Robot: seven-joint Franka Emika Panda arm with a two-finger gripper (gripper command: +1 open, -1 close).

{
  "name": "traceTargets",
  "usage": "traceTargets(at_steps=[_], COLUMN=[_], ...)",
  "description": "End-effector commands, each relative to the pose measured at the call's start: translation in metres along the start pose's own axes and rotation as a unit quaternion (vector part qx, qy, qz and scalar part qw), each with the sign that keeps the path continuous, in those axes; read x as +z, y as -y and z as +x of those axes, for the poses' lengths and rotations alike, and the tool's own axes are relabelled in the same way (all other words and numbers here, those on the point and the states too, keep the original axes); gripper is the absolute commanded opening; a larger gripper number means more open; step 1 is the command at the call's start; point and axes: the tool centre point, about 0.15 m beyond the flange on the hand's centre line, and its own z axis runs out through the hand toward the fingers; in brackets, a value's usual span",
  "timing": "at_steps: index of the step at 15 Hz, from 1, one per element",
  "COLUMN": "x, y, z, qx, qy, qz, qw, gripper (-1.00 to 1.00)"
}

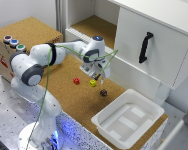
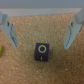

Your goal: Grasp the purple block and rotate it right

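The small dark purple cube-like block [image 2: 41,51] lay on the brown cork tabletop [image 1: 69,97], between the white plastic tray [image 1: 128,119] and the yellow block [image 1: 93,83], with the bright red block [image 1: 76,80] beyond. The arm's gripper [image 1: 98,76] hung above the cork with its pale fingers [image 2: 73,29] spread wide, holding nothing; in the wrist view the purple block sat between them, untouched.

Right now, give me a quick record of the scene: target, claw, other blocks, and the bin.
target: purple block, on the cork surface, yellow ring mark on top
claw: claw open, fingers either side of the block, not touching it
other blocks: red block, yellow block
bin: white bin, at the exterior view's right
drawer: black handle
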Motion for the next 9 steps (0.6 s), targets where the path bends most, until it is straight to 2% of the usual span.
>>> traceTargets(at_steps=[1, 3, 8, 9], x=[0.071, 0.08, 0.096, 0.096], y=[-0.011, -0.002, 0.007, 0.007], z=[0.034, 0.035, 0.033, 0.034], qx=[-0.038, -0.055, -0.045, -0.041], qy=[0.022, 0.021, 0.033, 0.033], qz=[0.046, 0.038, 0.046, 0.042], qw=[0.998, 0.998, 0.997, 0.998], gripper=[1.0, 1.0, 1.0, -1.0])
